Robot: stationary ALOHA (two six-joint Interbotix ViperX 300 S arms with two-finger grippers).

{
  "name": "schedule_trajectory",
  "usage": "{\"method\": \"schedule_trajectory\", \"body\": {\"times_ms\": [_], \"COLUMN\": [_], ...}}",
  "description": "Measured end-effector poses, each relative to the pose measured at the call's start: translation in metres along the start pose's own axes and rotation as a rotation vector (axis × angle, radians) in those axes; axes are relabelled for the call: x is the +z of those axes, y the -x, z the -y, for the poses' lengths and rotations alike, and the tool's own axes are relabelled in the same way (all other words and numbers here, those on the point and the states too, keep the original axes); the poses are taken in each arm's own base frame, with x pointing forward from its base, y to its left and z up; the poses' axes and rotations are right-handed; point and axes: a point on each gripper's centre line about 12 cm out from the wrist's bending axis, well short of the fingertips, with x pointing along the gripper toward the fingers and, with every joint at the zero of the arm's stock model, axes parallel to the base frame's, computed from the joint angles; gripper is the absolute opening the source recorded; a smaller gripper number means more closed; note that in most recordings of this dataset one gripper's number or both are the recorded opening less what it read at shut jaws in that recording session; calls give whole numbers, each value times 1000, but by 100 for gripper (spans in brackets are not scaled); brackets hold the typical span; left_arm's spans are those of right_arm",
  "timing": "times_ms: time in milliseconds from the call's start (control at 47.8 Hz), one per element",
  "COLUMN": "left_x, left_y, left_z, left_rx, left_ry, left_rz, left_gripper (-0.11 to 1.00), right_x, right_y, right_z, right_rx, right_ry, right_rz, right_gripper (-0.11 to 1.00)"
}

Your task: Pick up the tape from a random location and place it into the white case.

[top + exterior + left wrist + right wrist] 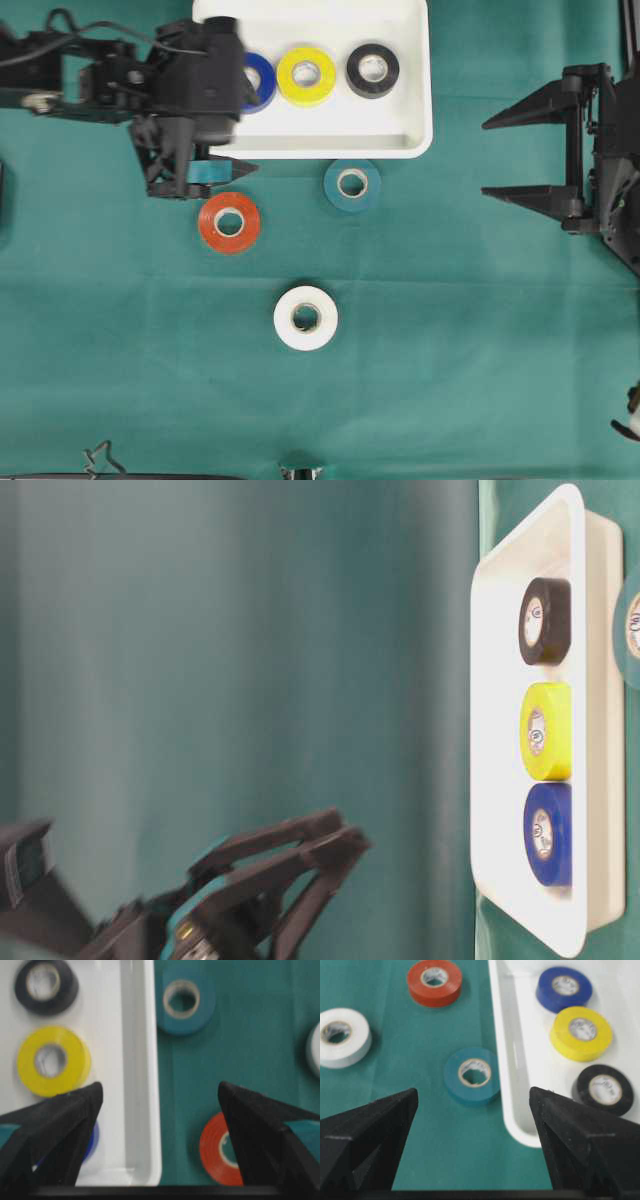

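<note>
Three tape rolls in shallow white plastic case [400, 140] | three on green cloth surface [450, 350] | left tool [205, 178] released, empty | right tool [520, 155] released, empty

Three tape rolls in the white case, seen side-on

The white case [575, 730] fills the right side of the frame, holding a black roll [545, 620], a yellow roll [547, 731] and a blue roll [549, 833] in a row. Beyond the case's rim, a teal roll [630, 625] is cut off by the frame edge. At lower left, blurred, the left gripper [335, 845] shows black fingers [290, 835] spread apart, holding nothing.
</note>
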Motion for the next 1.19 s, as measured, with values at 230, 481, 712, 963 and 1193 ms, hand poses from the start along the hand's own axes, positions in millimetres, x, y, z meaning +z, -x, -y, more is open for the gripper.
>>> {"method": "schedule_trajectory", "body": {"times_ms": [230, 481, 712, 963, 1193], "left_x": [1, 0, -6, -17, -17], "left_y": [31, 58, 82, 97, 93], "left_z": [9, 20, 21, 23, 23], "left_rx": [-1, -20, -17, -28, -27], "left_ry": [13, -4, 22, 90, 89], "left_rz": [146, 261, 368, 429, 475], "left_gripper": [97, 97, 97, 97, 97], "right_x": [11, 26, 39, 45, 50], "right_y": [1, 3, 6, 2, -11], "right_z": [7, 7, 4, 6, 7], "right_rx": [-32, -28, -11, -6, -5], "right_ry": [-5, -5, -5, -7, -6], "right_rz": [36, 89, 155, 203, 214], "right_gripper": [87, 87, 87, 87, 87]}}
